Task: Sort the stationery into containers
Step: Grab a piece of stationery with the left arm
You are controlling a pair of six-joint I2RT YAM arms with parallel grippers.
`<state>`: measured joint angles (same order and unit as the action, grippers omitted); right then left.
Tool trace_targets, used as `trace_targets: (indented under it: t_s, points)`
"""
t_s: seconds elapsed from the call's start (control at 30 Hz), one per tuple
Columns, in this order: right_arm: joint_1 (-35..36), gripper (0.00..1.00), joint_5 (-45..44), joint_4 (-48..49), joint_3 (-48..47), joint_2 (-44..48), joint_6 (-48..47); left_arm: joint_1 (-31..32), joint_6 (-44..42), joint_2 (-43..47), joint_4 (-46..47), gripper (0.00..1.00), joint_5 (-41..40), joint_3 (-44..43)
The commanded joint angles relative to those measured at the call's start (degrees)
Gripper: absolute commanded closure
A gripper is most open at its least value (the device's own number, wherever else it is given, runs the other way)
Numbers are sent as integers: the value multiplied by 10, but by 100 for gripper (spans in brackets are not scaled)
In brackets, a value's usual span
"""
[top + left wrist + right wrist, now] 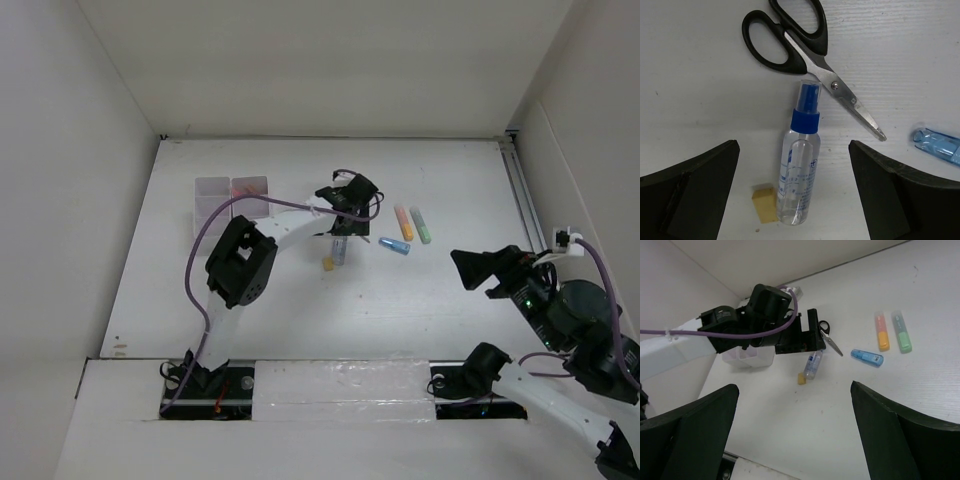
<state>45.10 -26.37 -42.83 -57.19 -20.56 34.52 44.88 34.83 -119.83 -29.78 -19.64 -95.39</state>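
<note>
One bottle [799, 180] lies centred below the left gripper's [794, 197] spread jaws.

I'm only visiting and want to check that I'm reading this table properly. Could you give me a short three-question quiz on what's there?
1. True or false: the left end effector hangs open over the bottle, which lies on its side.
2. Which marker lies nearest the bottle? A the orange one; B the green one; C the blue marker.
3. In a word or two: what small thing lies right beside the bottle's base?

Key
1. True.
2. C.
3. The yellow eraser.
</note>
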Motion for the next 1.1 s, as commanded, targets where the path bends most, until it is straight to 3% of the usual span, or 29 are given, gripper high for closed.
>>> trace_targets:
  t_s: [0.0,0.17,0.37,0.63,1.07]
  points:
    - [5,0,12,33,1,18,-9,-4,-27,-15,-47,11,11,-58]
    - [5,0,18,33,6,46,-4,-16,-43,-33,-64,24,43,-70]
    - [5,0,30,33,11,65,2,-16,-75,-66,-130,25,59,-121]
    - [5,0,54,38,6,84,-4,-26,-81,-77,-143,26,117,-108]
    - [5,0,69,43,5,107,-4,-26,-76,-151,-189,31,107,-167]
